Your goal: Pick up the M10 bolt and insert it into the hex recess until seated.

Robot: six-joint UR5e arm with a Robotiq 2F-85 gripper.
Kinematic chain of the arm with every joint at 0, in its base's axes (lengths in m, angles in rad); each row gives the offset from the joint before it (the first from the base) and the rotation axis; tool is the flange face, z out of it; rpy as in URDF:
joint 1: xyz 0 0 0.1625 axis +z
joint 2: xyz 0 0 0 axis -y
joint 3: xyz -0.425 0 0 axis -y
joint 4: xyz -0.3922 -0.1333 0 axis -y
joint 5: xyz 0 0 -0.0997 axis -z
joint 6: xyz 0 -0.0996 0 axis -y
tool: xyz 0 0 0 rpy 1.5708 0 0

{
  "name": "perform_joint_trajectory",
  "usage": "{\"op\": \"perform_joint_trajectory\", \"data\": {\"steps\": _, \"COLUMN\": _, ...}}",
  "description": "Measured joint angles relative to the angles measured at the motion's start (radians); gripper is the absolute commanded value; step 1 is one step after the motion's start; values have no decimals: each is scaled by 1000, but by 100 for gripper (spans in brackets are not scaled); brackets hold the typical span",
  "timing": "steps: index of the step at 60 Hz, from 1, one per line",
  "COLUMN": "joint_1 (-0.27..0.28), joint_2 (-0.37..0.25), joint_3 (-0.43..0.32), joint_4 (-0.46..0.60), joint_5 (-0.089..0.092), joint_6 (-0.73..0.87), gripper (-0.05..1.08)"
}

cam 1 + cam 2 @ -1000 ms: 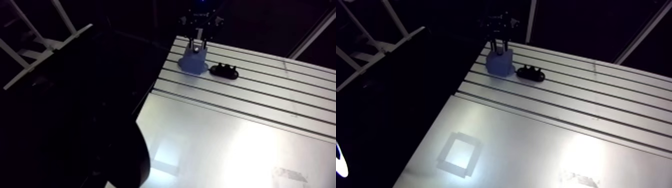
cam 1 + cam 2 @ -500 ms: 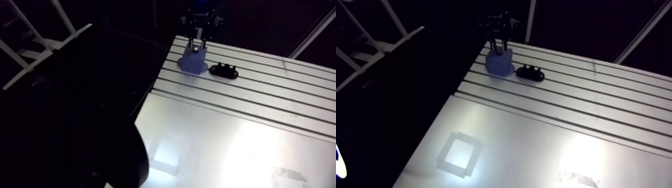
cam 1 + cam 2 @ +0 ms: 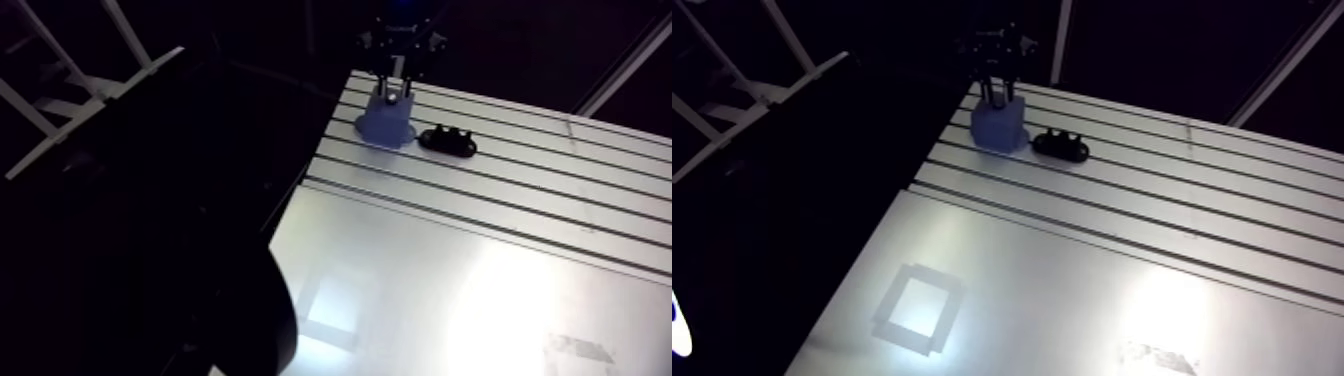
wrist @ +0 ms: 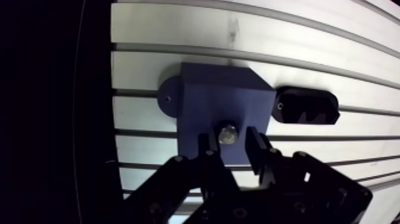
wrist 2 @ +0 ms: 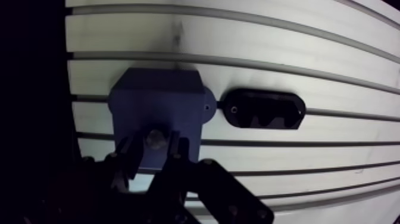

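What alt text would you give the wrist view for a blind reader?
The gripper, seen from just behind, holds its open fingers around a metal bolt over a blue block on a slotted aluminium table. A black oval holder lies beside the block.

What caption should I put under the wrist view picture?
Gripper and bolt at the blue block, black holder beside it.

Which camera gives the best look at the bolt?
The wrist view: the bolt shows large, its round head bright against the blue block, right at the gripper. The arm views give only a tiny glint atop the distant block.
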Motion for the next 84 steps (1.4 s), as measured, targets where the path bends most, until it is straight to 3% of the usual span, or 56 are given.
{"op": "perform_joint_trajectory", "data": {"steps": 84, "joint_1": 0, "joint_2": 4, "joint_3": 4, "joint_4": 0, "joint_5": 0, "joint_6": -2, "gripper": 68}}
